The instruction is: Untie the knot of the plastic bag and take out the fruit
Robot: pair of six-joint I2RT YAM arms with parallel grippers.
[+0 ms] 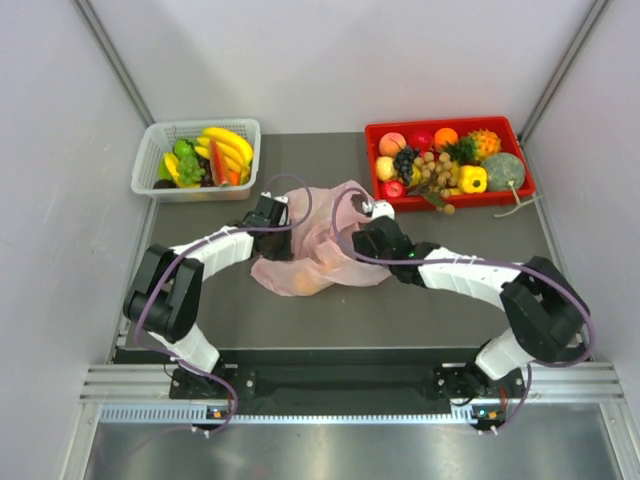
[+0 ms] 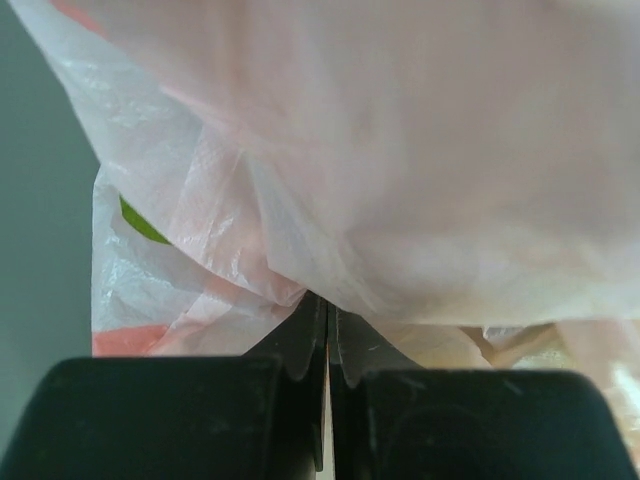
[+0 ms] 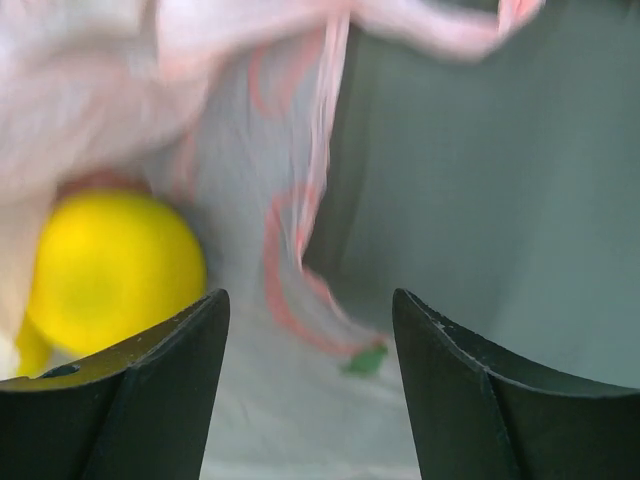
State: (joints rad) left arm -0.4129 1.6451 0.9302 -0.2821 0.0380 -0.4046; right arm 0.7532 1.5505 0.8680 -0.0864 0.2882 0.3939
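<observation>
At the near edge of the bench [image 1: 400,312], both arms stand with elbows bowed outward and forearms angled inward, meeting at the plastic bag [image 1: 318,252] crumpled at mid-bench. From above, the fingertips of both are lost against the pink film, so only the wrist cameras show how each one stands.

The left claw [image 2: 327,312] comes in from 9 o'clock. Its fingers are pressed together on a gathered fold of the bag, and a green sliver [image 2: 140,222] shows through the film.

The right claw [image 3: 310,370] comes in from 3 o'clock. Its jaws are apart and grip nothing. The bag's pink-rimmed edge hangs loose between them, and a round yellow fruit [image 3: 110,265] sits inside the film at its 9 o'clock.

Farther back, the overhead view alone shows a white mesh basket [image 1: 145,160] at 11 o'clock and a red tray [image 1: 440,124] of fruit at 1 o'clock.
</observation>
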